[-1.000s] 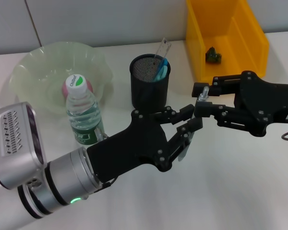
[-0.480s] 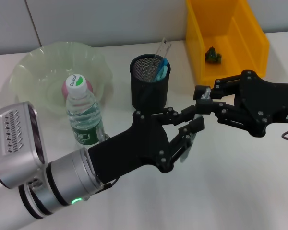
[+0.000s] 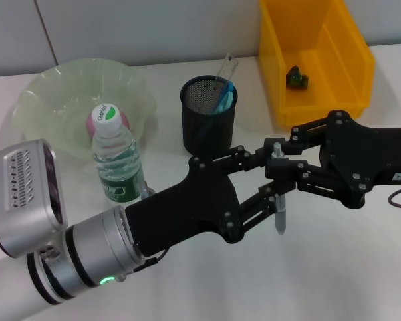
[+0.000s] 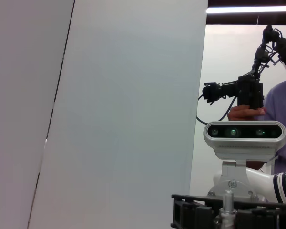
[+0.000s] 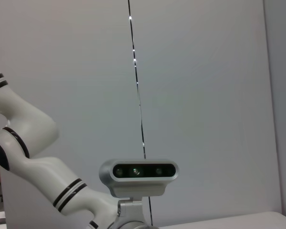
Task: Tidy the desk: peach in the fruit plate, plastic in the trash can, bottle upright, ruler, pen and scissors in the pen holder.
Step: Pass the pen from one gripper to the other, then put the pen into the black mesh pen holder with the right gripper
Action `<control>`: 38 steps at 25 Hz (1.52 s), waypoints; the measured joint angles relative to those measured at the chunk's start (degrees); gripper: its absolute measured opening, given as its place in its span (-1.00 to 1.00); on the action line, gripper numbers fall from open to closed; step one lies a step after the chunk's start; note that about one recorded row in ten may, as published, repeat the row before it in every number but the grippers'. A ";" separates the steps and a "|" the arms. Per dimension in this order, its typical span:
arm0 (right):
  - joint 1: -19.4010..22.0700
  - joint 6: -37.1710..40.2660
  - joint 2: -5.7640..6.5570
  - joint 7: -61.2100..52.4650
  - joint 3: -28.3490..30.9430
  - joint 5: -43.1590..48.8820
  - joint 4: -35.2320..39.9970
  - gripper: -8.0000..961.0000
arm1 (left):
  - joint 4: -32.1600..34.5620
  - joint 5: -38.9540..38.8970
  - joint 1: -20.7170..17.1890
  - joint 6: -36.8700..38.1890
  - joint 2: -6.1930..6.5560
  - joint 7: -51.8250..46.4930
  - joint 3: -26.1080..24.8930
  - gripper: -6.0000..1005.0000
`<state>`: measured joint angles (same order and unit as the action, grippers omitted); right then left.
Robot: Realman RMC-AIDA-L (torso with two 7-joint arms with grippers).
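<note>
The pen (image 3: 279, 212) stands nearly upright between the two grippers, above the table (image 3: 334, 267). The right gripper (image 3: 275, 175) is clamped on its upper part, the cap end sticking up above the fingers. The left gripper (image 3: 271, 174) is closed around the same spot, its fingers (image 3: 254, 208) on either side of the pen. Behind them stands the pen holder (image 3: 209, 115), holding the ruler (image 3: 225, 71). Farther left, the bottle (image 3: 115, 157) stands upright before the fruit plate (image 3: 53, 100), which holds the peach (image 3: 93, 122).
</note>
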<state>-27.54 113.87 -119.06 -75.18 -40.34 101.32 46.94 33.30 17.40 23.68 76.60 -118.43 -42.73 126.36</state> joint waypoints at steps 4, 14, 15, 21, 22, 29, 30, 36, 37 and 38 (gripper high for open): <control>0.10 0.33 -0.03 0.24 0.45 -0.26 0.02 -0.56 | -0.14 0.00 0.08 0.00 0.04 -0.12 0.17 -0.28; 1.81 0.12 0.08 1.97 1.68 -6.53 0.16 -0.53 | -0.69 3.02 0.08 0.09 0.22 -1.07 -0.50 0.30; 1.90 -0.04 0.07 2.66 2.32 -7.24 0.00 -0.53 | -0.88 3.59 -0.01 0.09 0.22 -1.09 -0.55 0.33; 1.79 -4.86 0.27 9.67 8.02 -14.28 -5.05 -0.51 | -2.87 4.51 -1.13 0.09 0.39 -0.49 -1.58 0.37; 1.79 -4.86 0.27 9.67 8.02 -14.28 -5.05 -0.51 | -3.24 4.73 -1.42 0.12 0.39 -0.37 -1.79 0.37; -1.98 -12.08 0.18 24.73 8.16 -21.37 -14.41 -0.49 | -4.77 5.82 -3.77 0.29 0.86 2.02 -2.33 0.37; -1.98 -12.08 0.18 24.73 8.16 -21.37 -14.41 -0.48 | -5.06 5.85 -4.24 0.32 0.91 2.67 -2.52 0.37; -7.32 -17.02 0.11 37.73 8.19 -23.63 -24.46 -0.47 | -6.92 5.94 -6.77 1.34 0.95 3.49 -4.87 0.37; -8.48 -18.10 0.08 39.70 8.19 -24.01 -26.21 -0.46 | -7.16 5.96 -6.90 1.67 0.98 3.49 -5.10 0.37; -9.26 -19.02 0.06 40.69 8.27 -24.36 -27.37 -0.46 | -7.37 5.96 -7.00 1.89 0.99 3.50 -5.28 0.37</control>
<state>-36.80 94.85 -119.00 -34.49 -32.07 76.97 19.57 25.93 23.36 16.68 78.49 -117.44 -39.24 121.08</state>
